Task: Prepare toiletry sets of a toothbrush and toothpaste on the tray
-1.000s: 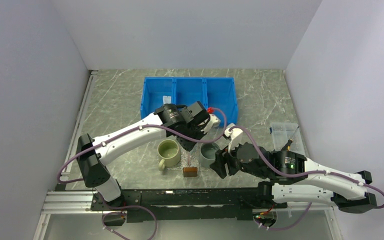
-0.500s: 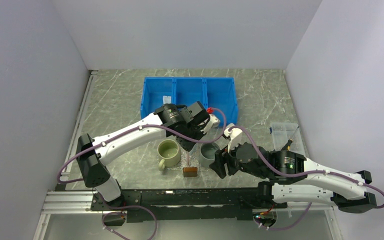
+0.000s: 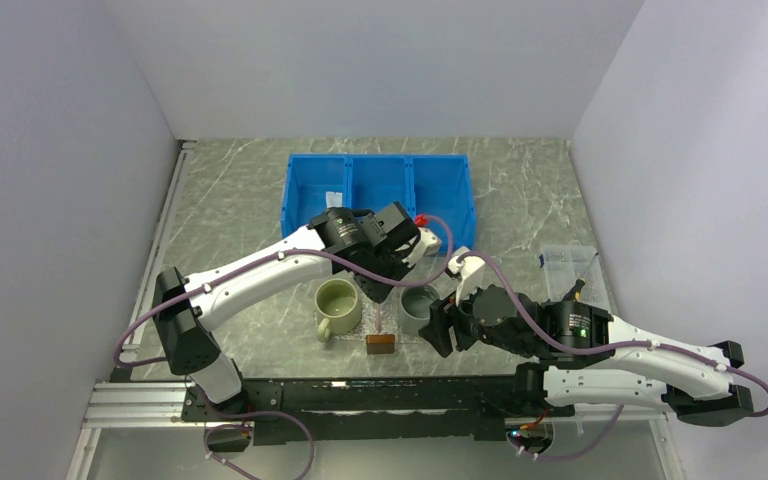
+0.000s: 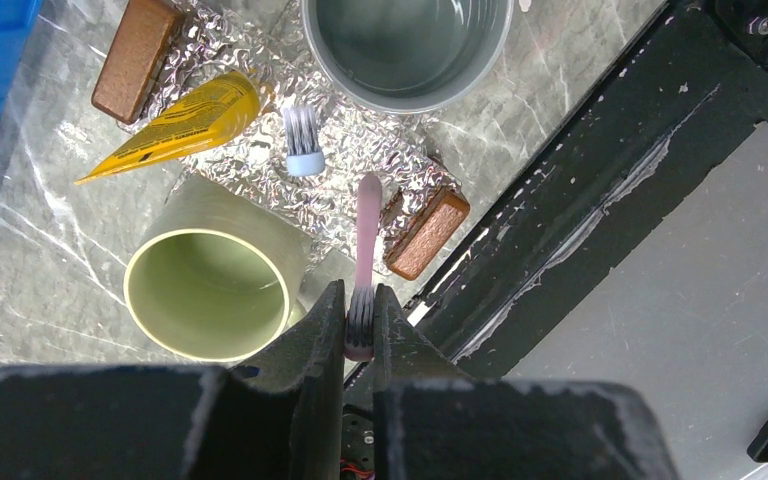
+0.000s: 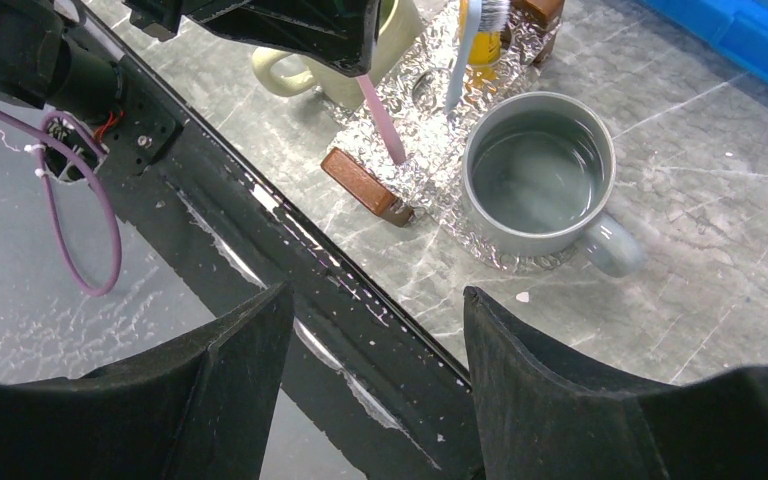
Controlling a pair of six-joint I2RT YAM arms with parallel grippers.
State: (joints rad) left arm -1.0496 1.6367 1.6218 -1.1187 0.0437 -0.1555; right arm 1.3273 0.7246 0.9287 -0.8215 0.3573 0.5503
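Grey-veined marble covers the table (image 3: 240,200) between plain pale walls. From above, a blue plastic three-compartment bin (image 3: 378,185) sits toward the far edge and a small clear box (image 3: 568,265) near the right edge. Both arms reach toward an olive mug (image 3: 338,305) and a grey mug (image 3: 418,305) by the near edge.

From the left wrist, the left gripper (image 4: 359,300) is closed tight on the bristle end of the pink toothbrush (image 4: 365,230), its slim handle pointing down at the crinkled, glittery tray (image 4: 360,150). On the tray stand the yellow toothpaste tube (image 4: 185,115) and the pale blue toothbrush (image 4: 302,140). One brown block (image 4: 138,55) is at its far end, another (image 4: 426,232) at its near end.

From the right wrist, the right gripper (image 5: 375,300) hangs over the table's near edge, jaws wide apart and holding nothing. Beyond it the pink toothbrush slants down onto the tray beside the round glazed grey mug.
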